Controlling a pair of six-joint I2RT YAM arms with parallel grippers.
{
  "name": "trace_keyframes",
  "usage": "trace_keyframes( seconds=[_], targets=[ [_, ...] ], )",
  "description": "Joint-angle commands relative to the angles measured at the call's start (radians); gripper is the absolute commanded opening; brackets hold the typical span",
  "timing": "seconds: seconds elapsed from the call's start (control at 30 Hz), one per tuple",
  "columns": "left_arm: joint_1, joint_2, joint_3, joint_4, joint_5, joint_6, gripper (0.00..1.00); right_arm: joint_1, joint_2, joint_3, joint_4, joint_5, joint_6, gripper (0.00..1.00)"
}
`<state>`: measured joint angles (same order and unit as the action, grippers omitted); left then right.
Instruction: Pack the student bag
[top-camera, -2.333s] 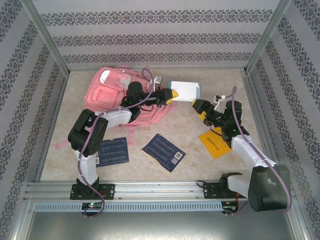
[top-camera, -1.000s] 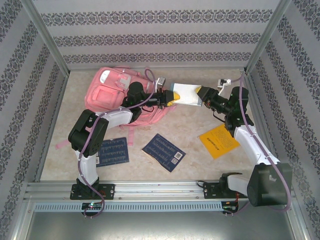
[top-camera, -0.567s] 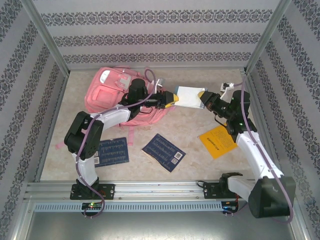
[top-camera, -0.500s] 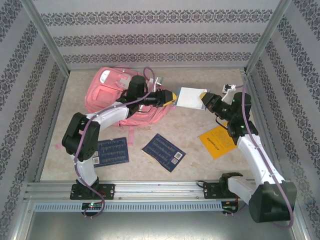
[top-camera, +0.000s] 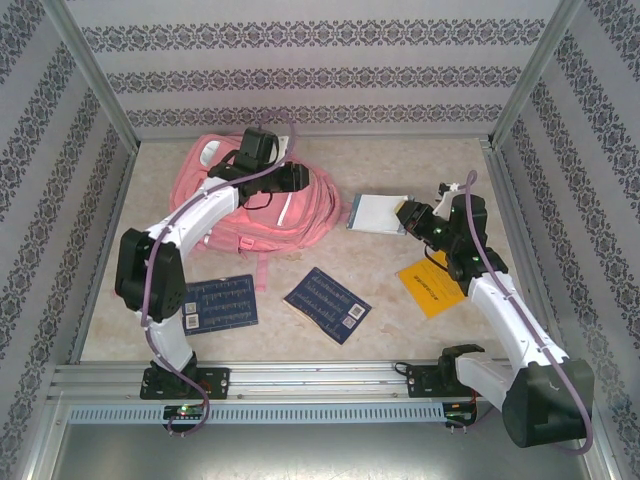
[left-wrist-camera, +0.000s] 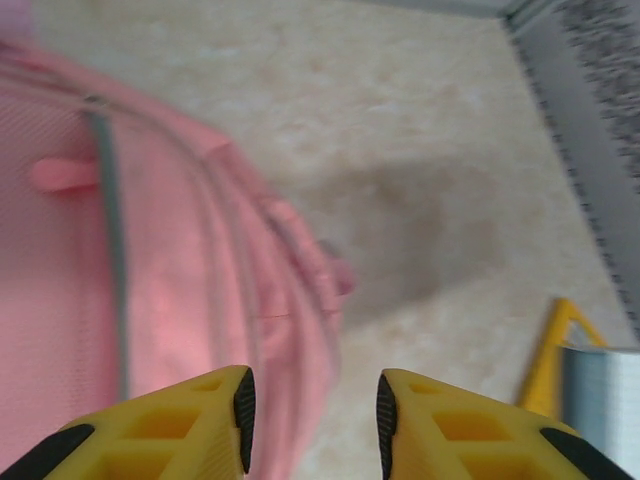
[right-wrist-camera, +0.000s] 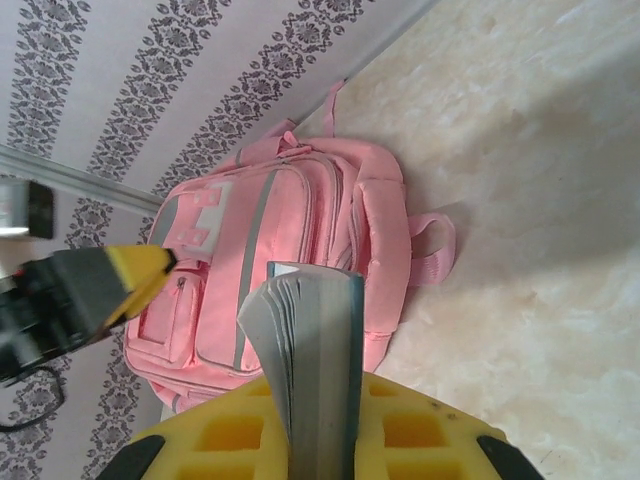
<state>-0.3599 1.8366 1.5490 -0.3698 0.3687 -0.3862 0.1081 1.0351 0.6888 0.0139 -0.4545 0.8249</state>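
We find bare counter (top-camera: 420, 165) behind the book (top-camera: 372, 212), but only a narrow gap between book and bag (top-camera: 250, 215). Up front, a blue booklet (top-camera: 222, 302), a second blue booklet (top-camera: 327, 303) and a yellow booklet (top-camera: 435, 285) lie in the way. Walls (top-camera: 560, 200) hem three sides.

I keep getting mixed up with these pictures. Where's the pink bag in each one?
Top: bag, upper left.
Left wrist: bag, left side, blurry.
Right wrist: bag, middle, behind the book.
Shared landmark: the beige table under it.
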Motion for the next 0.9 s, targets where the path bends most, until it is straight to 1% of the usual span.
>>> trace_keyframes(
  seconds=[0.0,0.27,0.4,0.47,0.57,0.7,0.87],
  targets=[
    [0.02,0.037,0.012,-0.069,-0.048,0.056,0.38,0.008,0.0,-0.009,0.041,0.019,-0.02,0.0],
    [0.015,0.113,-0.015,-0.046,-0.045,0.047,0.37,0.015,0.008,-0.005,0.048,0.005,-0.009,0.0],
    [0.005,0.145,-0.014,-0.036,-0.018,0.037,0.34,0.015,0.013,0.0,0.047,-0.012,-0.007,0.0],
    [0.001,0.154,-0.009,-0.045,-0.036,0.045,0.34,0.015,0.015,0.001,0.046,-0.019,-0.008,0.0],
    [0.001,0.134,-0.012,-0.054,-0.073,0.065,0.34,0.015,0.012,0.003,0.041,-0.024,-0.013,0.0],
    [0.004,0.063,-0.039,-0.023,-0.104,0.076,0.35,0.011,0.015,0.003,0.035,-0.024,-0.02,0.0],
    [0.031,0.008,-0.076,0.006,-0.139,0.083,0.43,0.011,0.031,0.002,0.042,-0.029,-0.018,0.0]
  ],
)
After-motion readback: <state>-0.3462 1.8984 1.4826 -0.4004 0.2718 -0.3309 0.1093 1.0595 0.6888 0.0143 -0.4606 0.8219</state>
